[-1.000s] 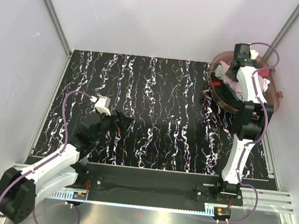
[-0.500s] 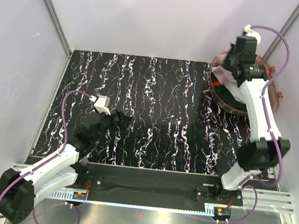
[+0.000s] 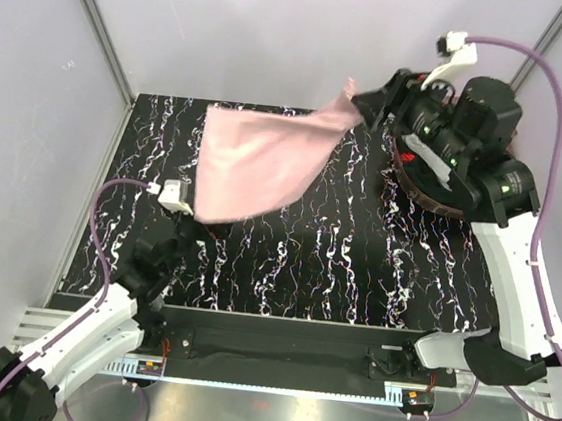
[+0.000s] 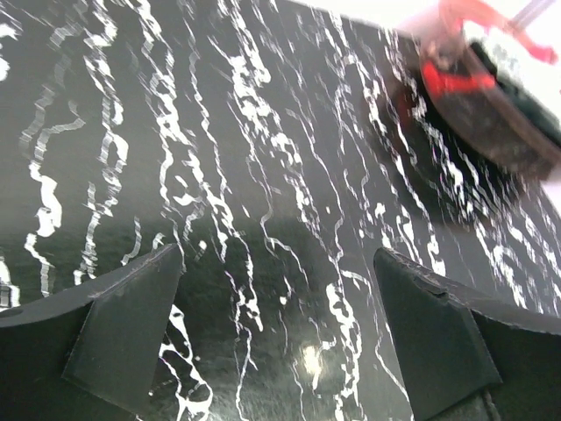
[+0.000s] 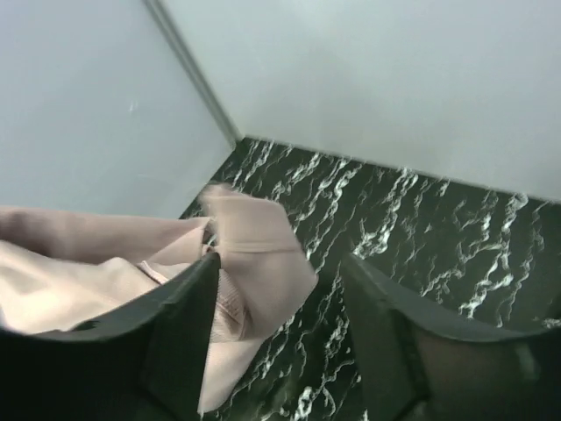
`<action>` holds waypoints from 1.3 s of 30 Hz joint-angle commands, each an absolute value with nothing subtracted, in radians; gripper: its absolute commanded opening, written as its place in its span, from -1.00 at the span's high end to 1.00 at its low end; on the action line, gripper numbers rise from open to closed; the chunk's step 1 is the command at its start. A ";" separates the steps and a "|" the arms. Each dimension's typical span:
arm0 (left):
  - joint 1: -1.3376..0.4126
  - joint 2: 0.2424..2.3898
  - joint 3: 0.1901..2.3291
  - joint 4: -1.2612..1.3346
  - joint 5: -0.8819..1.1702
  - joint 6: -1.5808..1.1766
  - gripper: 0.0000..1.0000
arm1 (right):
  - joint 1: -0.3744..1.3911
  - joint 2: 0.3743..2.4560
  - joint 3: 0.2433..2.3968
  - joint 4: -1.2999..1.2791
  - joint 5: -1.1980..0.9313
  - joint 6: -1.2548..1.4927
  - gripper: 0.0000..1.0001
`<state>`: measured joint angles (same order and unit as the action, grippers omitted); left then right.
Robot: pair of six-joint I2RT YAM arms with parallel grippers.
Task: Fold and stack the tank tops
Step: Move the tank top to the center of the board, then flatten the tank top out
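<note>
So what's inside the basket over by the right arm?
The left wrist view shows dark cloth and a red piece in the basket, blurred. From above, the right arm, having let go of the pink tank top, covers most of it; anything deeper is hidden.

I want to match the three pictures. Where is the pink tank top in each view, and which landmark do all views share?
Top external: the pink tank top is in the upper middle, spread out above the table.
Left wrist: it is not in this picture.
Right wrist: the pink tank top is at the lower left, next to the left finger.
Shared landmark: the black marbled table shows in all three views.
</note>
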<state>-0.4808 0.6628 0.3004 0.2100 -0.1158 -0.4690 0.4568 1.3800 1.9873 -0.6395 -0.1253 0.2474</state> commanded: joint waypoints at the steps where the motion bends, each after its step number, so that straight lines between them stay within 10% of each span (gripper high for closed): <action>1: -0.486 0.617 0.298 0.192 -0.224 -0.466 -0.98 | 0.451 1.391 1.828 -0.620 -0.231 0.276 -0.37; 14: -0.485 0.762 0.396 0.067 -0.342 -0.522 -0.98 | 0.491 1.241 0.985 -0.321 -0.290 0.425 -0.40; 39: -0.485 0.676 0.383 0.034 -0.367 -0.512 -0.98 | 0.712 1.862 1.219 -0.359 -0.005 0.410 0.02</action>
